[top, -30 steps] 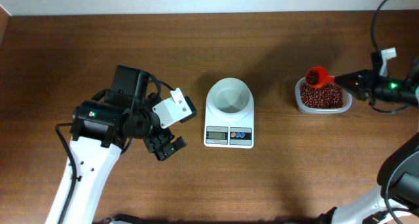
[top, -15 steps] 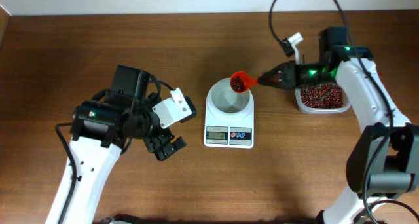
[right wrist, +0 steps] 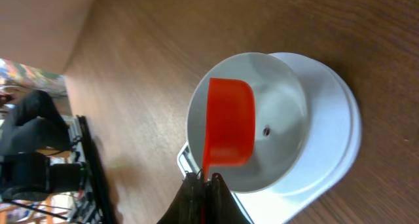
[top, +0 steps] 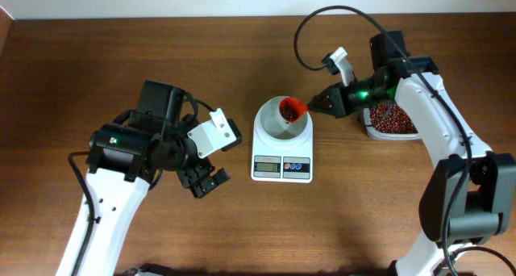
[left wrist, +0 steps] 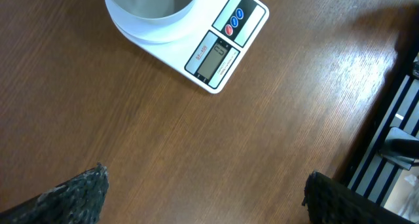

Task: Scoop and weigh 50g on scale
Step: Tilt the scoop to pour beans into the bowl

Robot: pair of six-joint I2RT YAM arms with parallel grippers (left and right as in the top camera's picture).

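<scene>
Right fingers (right wrist: 191, 198) pinch the scoop (right wrist: 229, 122) above the scale (top: 281, 168) (left fingers (left wrist: 65, 198) spread).

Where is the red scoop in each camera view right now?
Overhead: red scoop just right of centre, over the scale.
Left wrist: not in it; the scale sits at the top.
Right wrist: red scoop mid-frame, over the scale.
Shared landmark: the scale, in all three views.

Scoop (top: 292, 109) over scale (top: 282, 152) — open table (top: 363, 215) beside
</scene>
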